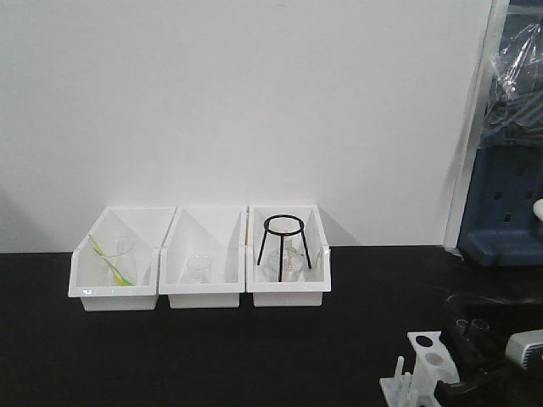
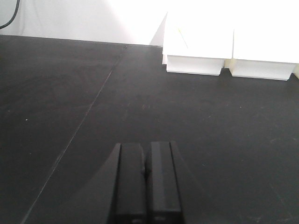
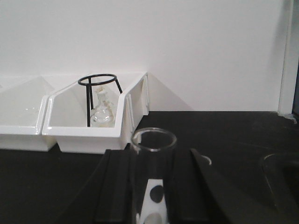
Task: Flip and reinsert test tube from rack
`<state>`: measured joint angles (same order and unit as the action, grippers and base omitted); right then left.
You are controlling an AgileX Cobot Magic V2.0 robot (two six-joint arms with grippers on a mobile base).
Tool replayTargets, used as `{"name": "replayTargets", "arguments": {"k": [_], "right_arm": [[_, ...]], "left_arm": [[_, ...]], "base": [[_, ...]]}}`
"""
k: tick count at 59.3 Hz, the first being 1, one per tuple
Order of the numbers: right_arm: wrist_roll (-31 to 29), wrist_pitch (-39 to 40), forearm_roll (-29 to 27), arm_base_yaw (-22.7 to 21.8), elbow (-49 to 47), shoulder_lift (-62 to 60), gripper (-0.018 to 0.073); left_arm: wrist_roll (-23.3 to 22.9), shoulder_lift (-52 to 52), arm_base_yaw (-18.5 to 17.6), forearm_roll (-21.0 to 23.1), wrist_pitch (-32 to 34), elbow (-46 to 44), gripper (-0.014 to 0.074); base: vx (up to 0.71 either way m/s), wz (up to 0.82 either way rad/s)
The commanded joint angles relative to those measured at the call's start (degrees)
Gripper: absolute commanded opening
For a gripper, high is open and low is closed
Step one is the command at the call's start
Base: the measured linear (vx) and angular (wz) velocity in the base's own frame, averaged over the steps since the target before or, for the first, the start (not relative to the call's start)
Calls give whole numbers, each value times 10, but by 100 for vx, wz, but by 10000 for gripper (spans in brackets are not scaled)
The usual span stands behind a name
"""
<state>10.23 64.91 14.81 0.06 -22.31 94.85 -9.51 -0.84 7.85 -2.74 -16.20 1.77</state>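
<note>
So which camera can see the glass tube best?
The right wrist view. The test tube stands in the middle there, its open rim clear, held in the right gripper. The front view shows only small, blurry glass beside the rack at the bottom right. The left wrist view does not show it.

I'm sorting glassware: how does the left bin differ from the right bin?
The left bin holds a clear beaker with a yellow-green stick leaning in it; the right bin holds a flask. The right bin also has a black wire ring stand over its glassware; the left bin has none. Both are white, alike in shape, on the black table.
</note>
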Motion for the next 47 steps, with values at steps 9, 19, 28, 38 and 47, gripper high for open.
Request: {"name": "replayTargets", "arguments": {"k": [9, 19, 28, 38, 47], "right_arm": [[-24, 119, 11, -1, -14, 1, -4], [-26, 119, 11, -1, -14, 15, -2], [-26, 119, 11, -1, -14, 23, 19], [-26, 119, 13, 0, -14, 23, 115], [-26, 119, 13, 0, -14, 23, 276]], "left_arm": [[0, -2, 1, 2, 48, 1, -6], [0, -2, 1, 2, 48, 1, -6], [0, -2, 1, 2, 48, 1, -6], [0, -2, 1, 2, 48, 1, -6], [0, -2, 1, 2, 48, 1, -6]], "base": [[0, 0], [0, 0], [0, 0], [0, 0], [0, 0]]}}
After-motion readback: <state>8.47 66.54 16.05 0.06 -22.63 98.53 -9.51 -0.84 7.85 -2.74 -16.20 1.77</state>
